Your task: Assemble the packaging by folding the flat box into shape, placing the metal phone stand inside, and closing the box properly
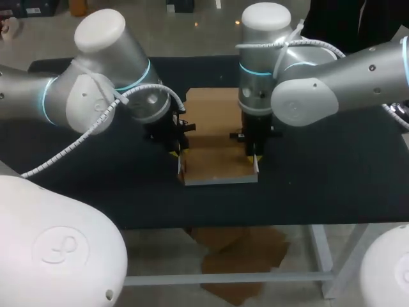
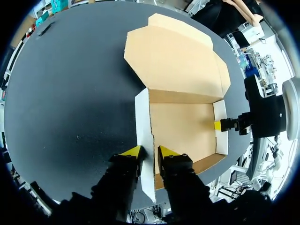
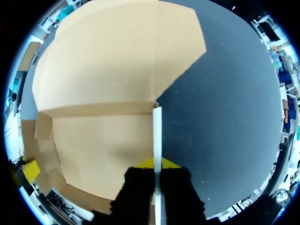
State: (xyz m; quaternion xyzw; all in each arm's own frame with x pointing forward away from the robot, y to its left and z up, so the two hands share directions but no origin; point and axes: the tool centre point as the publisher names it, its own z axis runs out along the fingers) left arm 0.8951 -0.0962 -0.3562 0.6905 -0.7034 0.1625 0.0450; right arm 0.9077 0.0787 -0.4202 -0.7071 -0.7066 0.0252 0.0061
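Box [image 1: 217, 167] sits mid-counter [image 1: 332, 185], partly erected, open side up.

Near side: low front wall [image 1: 220, 180] standing along the edge closest to the robot. Behind it the brown box floor [image 2: 183, 129] is bare.

Left pincer [image 1: 176, 152]: down at the left wall [image 2: 144, 122]. The wrist view shows the white wall standing on edge between the two yellow tips, one finger [image 2: 132, 153] outside and the other inside the box. The gap is narrow but widening, so it is letting go of the left wall.

Right pincer [image 1: 255, 155]: down at the right wall [image 3: 157, 126], directly opposite. Fingers nearly together with the thin white wall edge pinched between them, yellow tips just visible either side, so it is gripping the right wall. The wall runs straight ahead of the pincer and is upright.

The two pincers face each other across the box floor, well apart.

Far side: short back wall [image 2: 183, 97] joins the two side walls. Beyond it the large lid flap [image 1: 211, 105], with angled corners and a tuck tab at its far end, lies open and flat on the counter.
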